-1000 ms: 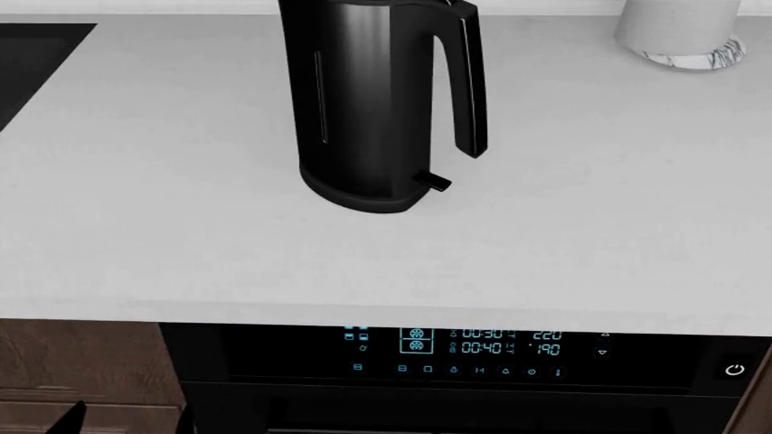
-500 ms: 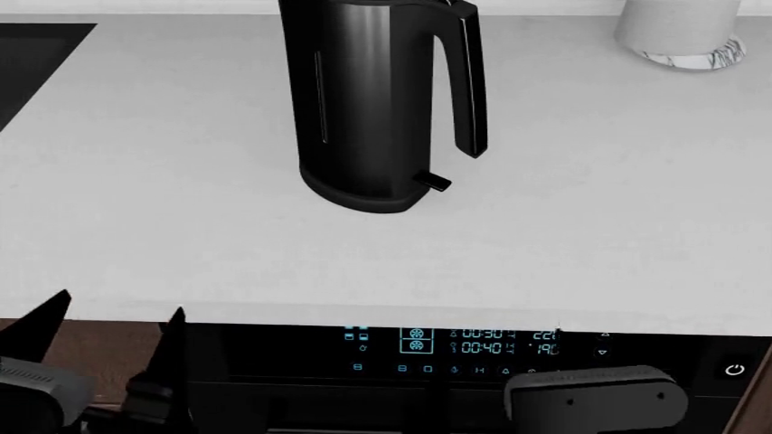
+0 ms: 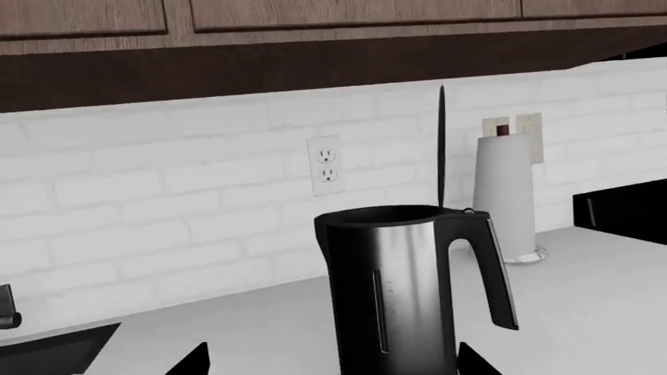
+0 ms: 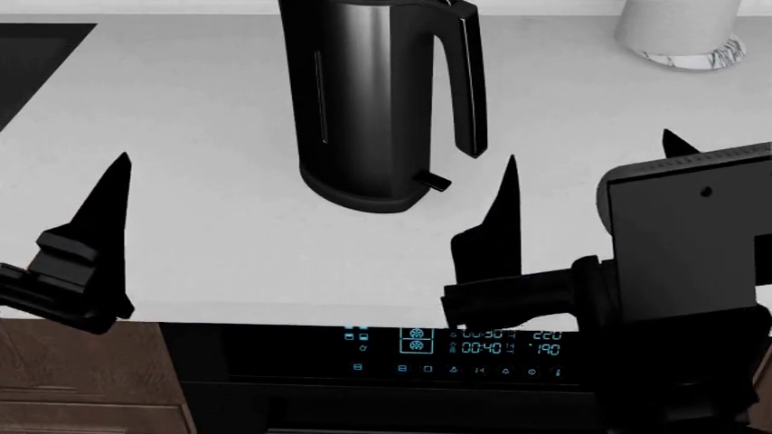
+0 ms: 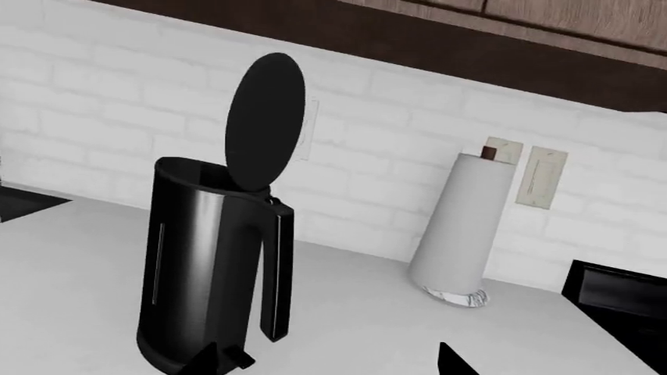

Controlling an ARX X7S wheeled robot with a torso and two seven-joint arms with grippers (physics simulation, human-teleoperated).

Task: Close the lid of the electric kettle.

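The electric kettle is tall and glossy black and stands at the back middle of the white counter; it also shows in the left wrist view and the right wrist view. Its lid stands upright and open above the handle. In the left wrist view the lid is seen edge-on, and the head view cuts it off. My left gripper is open and empty, in front of the kettle and to its left; one finger shows in the head view. My right gripper is open and empty, in front of the kettle and to its right.
A white paper-towel roll on a marbled base stands at the back right. A dark recess is set in the counter at the far left. The oven control panel lies below the counter's front edge. Wall cabinets hang above.
Both grippers have risen from below the counter's front edge to over the counter, on either side of the kettle. The kettle has not moved.
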